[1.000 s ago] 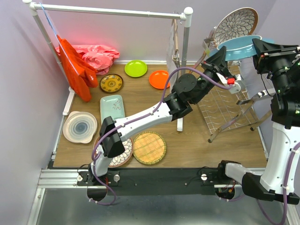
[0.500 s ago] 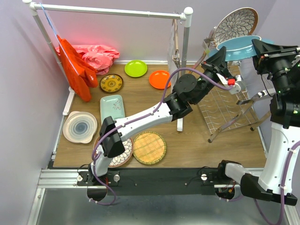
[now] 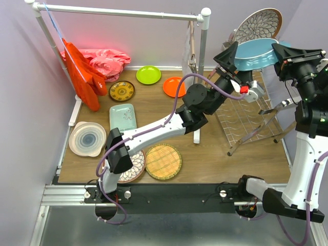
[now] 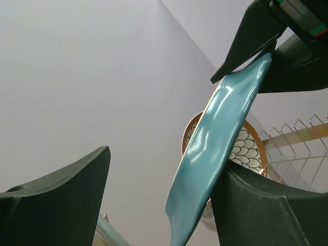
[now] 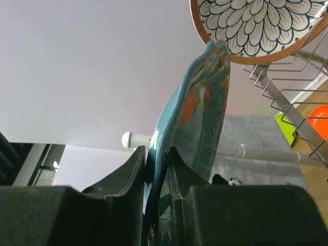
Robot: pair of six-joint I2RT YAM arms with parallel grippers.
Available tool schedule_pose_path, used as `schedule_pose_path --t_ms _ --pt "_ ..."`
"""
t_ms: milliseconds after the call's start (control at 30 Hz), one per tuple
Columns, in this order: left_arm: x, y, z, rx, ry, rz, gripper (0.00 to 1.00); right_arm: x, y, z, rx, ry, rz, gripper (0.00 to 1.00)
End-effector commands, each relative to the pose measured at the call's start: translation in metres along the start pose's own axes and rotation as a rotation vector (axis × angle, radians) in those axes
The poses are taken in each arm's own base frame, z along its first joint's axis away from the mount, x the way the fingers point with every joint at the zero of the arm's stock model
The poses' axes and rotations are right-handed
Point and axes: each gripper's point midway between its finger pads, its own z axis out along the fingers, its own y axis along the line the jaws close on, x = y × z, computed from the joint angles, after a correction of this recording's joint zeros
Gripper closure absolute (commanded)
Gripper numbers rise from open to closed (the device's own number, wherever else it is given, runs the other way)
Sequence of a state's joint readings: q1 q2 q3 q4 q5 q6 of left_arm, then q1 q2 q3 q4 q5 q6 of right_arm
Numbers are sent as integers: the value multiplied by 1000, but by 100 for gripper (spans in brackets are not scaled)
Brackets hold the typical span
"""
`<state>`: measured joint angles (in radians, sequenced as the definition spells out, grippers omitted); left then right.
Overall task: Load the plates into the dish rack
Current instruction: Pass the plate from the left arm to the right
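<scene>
The right end effector (image 5: 156, 154) is clenched on the rim of the teal plate (image 3: 259, 54). The left end effector (image 3: 234, 65) is released, its fingers spread around the plate's left edge. The plate hangs above the dish rack (image 3: 246, 118) at the far right, in front of a floral plate (image 3: 259, 23).

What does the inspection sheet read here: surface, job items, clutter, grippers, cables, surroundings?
Surface: wooden table, no spills seen.
Job's things: teal plate held above the dish rack; floral plate standing in it; woven plate, mint tray flat on the table.
Clutter: red cloth, pink cloth by the white pipe rail.
Grippers: left gripper open around the teal plate; right gripper shut on it.
Cables: purple cable along the left arm.
Surroundings: lavender wall.
</scene>
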<state>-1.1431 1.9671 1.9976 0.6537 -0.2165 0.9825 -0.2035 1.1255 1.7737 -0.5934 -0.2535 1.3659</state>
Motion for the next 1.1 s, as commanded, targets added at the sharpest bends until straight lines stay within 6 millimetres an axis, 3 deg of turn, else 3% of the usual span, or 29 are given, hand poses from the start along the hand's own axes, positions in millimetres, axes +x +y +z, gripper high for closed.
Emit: schedule_pose_path --t_ms 0,400,633,700,733,900,1067 --pt "-52 78 -8 -182 -126 -77 17 -17 33 -7 -109 -67 -35 99" --pt "-39 67 -21 -139 -84 -101 11 -32 46 -5 -149 -102 -9 99" --pt "-53 88 -31 -133 -100 -160 10 -48 52 -2 -175 -184 -36 99" --pt "-51 84 -35 -107 -91 -166 10 -51 56 0 -185 -192 -40 99" --pt "-57 90 -39 -108 -103 -174 10 -52 55 3 -184 -196 -33 100" --pt "-44 75 -53 -55 -66 -190 10 -59 66 5 -213 -214 -31 100" --pt "-48 84 -66 -46 -66 -221 10 -69 70 7 -219 -253 -43 99"
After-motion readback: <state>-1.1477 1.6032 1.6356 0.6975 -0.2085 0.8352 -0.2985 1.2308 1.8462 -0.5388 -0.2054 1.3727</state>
